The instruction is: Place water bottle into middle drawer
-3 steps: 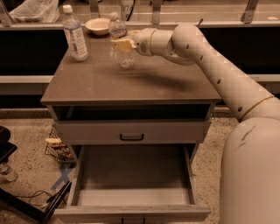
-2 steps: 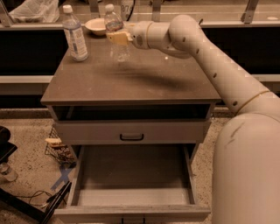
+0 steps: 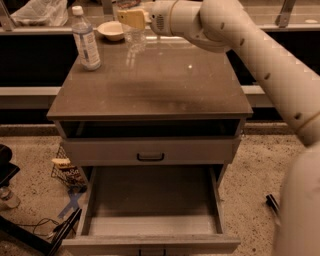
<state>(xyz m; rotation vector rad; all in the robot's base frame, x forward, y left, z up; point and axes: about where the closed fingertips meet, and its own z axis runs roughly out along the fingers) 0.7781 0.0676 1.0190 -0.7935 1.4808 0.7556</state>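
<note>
- My gripper (image 3: 131, 20) is at the far back edge of the cabinet top (image 3: 150, 85), near the upper edge of the view, with my arm (image 3: 260, 55) reaching in from the right.
- Its yellowish fingers (image 3: 135, 18) are closed around the middle of the water bottle (image 3: 135, 39). The clear ribbed body hangs below them, upright.
- The bottle's base is well above the top, with a pale reflection under it.
- The middle drawer (image 3: 150, 200) is pulled out at the bottom of the cabinet, well below and in front of the bottle, showing its flat grey floor.
- Above it is a shut drawer front (image 3: 100, 151) with a black handle (image 3: 150, 157).
- I can read no writing. My fingers cover the held bottle just below its label.
- A second bottle (image 3: 86, 40) stands at the back left, and the print on its white-blue label is too small to make out.
- A pale bowl (image 3: 112, 31) sits between the two bottles, just left of my gripper.
- The cabinet top is brown and glossy, and the floor (image 3: 250, 170) is speckled.
- A wire basket (image 3: 67, 172) and blue tape (image 3: 72, 202) lie left of the cabinet, and a plastic bag (image 3: 37, 12) rests on the ledge behind.
</note>
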